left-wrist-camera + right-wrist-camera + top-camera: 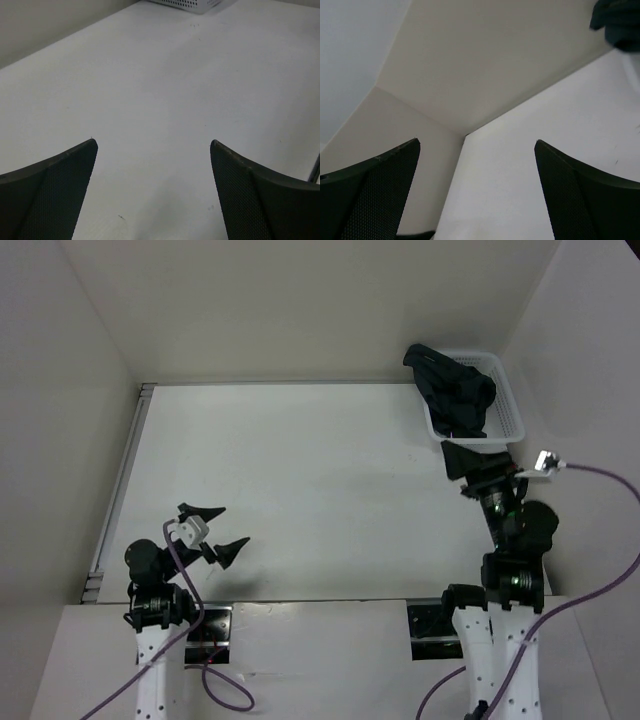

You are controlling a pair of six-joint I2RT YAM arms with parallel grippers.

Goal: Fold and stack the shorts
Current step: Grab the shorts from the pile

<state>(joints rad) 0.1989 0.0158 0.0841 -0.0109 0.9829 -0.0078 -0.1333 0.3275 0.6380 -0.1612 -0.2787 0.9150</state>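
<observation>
Top view: shorts [456,390] are bunched in the white basket [508,412] at the far right corner of the bench [300,480], with one end draped over the basket's far left rim. Nothing is laid out or folded yet. Right tool [478,462] hovers just short of the basket's near edge, jaws apart and empty. Left tool [232,526] is near its base, well away from the basket, also released.

Left wrist: both fingers [55,185] are spread wide over bare bench. A corner of the basket shows at the top edge.

Right wrist: fingers [580,195] are spread with nothing between them. The camera faces mostly wall, and dark fabric shows only at the top right corner.

Step in hand looks like the pick from the basket. I'd use the right tool:
- Pitch it down over the pile.
- Pinch a high fold.
- Lift straight up clear of the rim so the basket doesn't drag.
- Drop the shorts mid-bench where the left tool can reach to spread them.
</observation>
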